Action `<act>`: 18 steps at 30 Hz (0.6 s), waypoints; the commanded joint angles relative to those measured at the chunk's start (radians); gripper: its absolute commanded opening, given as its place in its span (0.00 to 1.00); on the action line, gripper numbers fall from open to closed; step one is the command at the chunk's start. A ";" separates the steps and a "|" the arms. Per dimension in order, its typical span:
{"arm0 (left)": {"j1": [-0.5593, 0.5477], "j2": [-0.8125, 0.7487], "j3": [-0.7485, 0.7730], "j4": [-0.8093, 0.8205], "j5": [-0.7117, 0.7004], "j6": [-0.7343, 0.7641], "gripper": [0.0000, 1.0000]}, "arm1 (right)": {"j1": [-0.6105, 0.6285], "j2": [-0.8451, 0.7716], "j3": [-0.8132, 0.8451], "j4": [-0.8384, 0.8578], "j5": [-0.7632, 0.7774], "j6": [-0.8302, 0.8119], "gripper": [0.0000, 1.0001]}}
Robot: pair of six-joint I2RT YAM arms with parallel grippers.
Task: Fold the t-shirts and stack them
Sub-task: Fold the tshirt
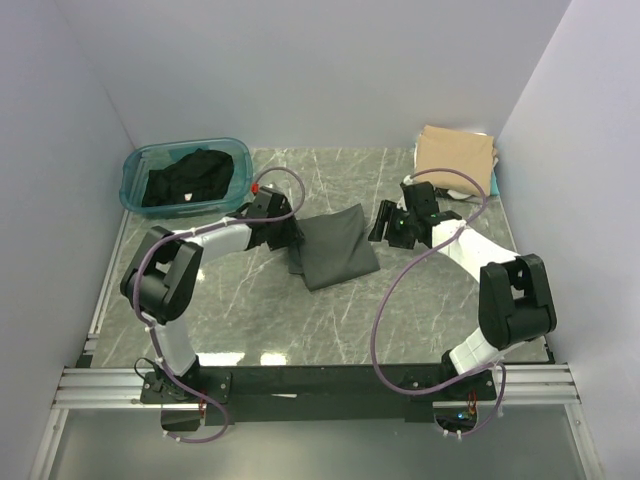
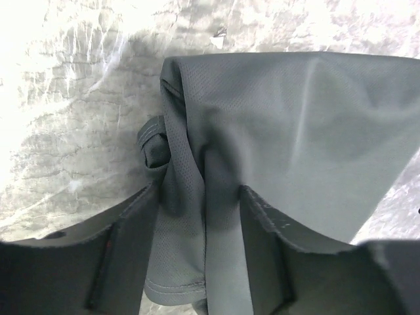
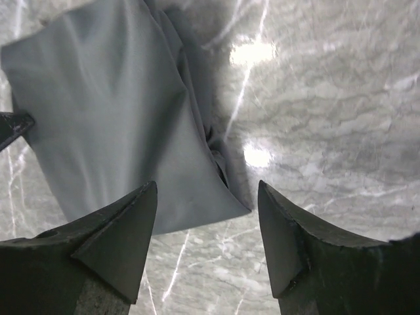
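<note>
While the folded dark charcoal-grey cloth t-shirt lies mid-table on the grey marble-patterned tabletop, the left gripper straddles its bunched left edge; whether it pinches, I cannot tell. The right gripper hangs wide apart, empty, just beside the shirt's right edge. A black t-shirt fills the translucent teal plastic tub at far left, and a folded tan t-shirt lies in the far right corner.

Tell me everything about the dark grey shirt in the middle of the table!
The dark grey shirt is soft, matte cloth with a fine mesh weave, folded into a rough rectangle lying slanted on the marble table. A stitched hem shows at its left edge, which is bunched between the fingers of the left tool. The right tool hangs open by its other end.
</note>
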 commanded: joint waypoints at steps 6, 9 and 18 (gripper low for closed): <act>-0.020 0.026 -0.011 0.015 -0.016 -0.003 0.01 | -0.004 0.023 -0.026 0.052 -0.008 0.001 0.66; -0.020 0.002 -0.029 0.001 -0.066 -0.020 0.01 | -0.001 0.059 -0.037 0.087 -0.051 0.019 0.62; -0.010 -0.049 -0.126 0.081 -0.091 -0.089 0.01 | 0.020 0.148 -0.052 0.113 -0.123 0.027 0.52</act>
